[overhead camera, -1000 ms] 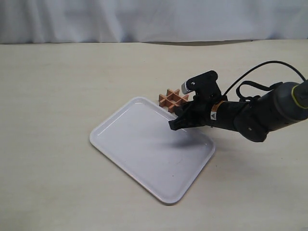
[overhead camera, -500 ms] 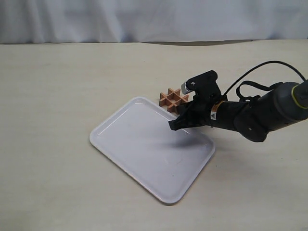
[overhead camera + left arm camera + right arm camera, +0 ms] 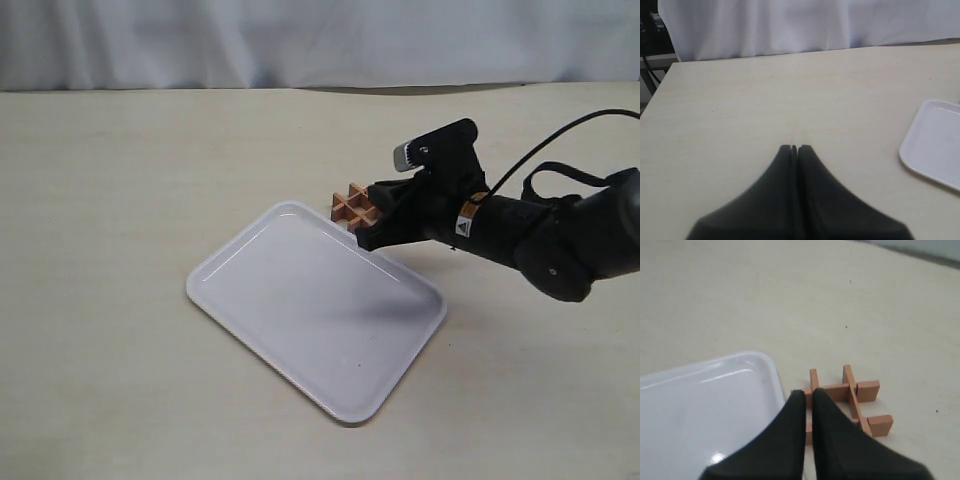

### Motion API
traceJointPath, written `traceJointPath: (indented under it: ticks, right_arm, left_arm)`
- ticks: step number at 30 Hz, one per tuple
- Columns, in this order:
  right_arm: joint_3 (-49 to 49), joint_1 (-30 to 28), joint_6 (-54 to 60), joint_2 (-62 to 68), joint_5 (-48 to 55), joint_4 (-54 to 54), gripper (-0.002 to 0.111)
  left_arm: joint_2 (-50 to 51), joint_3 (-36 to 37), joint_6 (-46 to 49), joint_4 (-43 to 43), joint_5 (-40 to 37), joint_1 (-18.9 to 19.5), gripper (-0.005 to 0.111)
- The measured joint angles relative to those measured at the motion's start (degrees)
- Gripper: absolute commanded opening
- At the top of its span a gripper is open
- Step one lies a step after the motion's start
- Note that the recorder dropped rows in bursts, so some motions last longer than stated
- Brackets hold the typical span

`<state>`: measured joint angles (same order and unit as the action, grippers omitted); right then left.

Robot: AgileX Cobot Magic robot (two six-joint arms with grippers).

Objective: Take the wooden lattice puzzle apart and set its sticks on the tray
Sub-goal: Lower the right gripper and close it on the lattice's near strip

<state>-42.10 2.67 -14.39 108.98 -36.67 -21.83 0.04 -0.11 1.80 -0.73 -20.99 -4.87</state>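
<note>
The wooden lattice puzzle (image 3: 347, 206) (image 3: 856, 394), a small reddish-brown hash of crossed sticks, lies assembled on the table just off the far corner of the white tray (image 3: 300, 300) (image 3: 700, 405). My right gripper (image 3: 363, 238) (image 3: 809, 394) is shut, and its tips hover over the near side of the puzzle by the tray's rim. It hides part of the lattice, and I see nothing clamped between its fingers. No sticks lie on the tray. My left gripper (image 3: 796, 147) is shut and empty over bare table, with the tray (image 3: 935, 142) off to one side.
A pale wooden table carries everything. A white cloth backdrop (image 3: 300, 40) hangs along its far edge. The right arm's black cable (image 3: 560, 140) loops above the table behind the gripper.
The right gripper closed while over the tray's rim. It then rose, ending at the puzzle's near side. The puzzle and the tray have not moved.
</note>
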Motion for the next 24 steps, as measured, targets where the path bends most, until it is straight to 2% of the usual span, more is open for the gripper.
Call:
traceJointPath:
  ticks: [9, 11, 18, 24]
  right_arm:
    - [0.3, 0.0, 0.2, -0.7, 1.4, 0.2, 0.005]
    - [-0.4, 0.0, 0.3, 1.1, 2.1, 0.4, 0.011]
    - [-2.6, 0.0, 0.3, 6.9, 2.8, 0.4, 0.041]
    - [-3.2, 0.0, 0.3, 7.2, 2.8, 0.4, 0.04]
  left_arm:
    - [0.0, 0.0, 0.0, 0.0, 0.0, 0.0, 0.0]
    - [0.0, 0.0, 0.0, 0.0, 0.0, 0.0, 0.0]
    - [0.0, 0.0, 0.0, 0.0, 0.0, 0.0, 0.0]
    - [0.0, 0.0, 0.0, 0.0, 0.0, 0.0, 0.0]
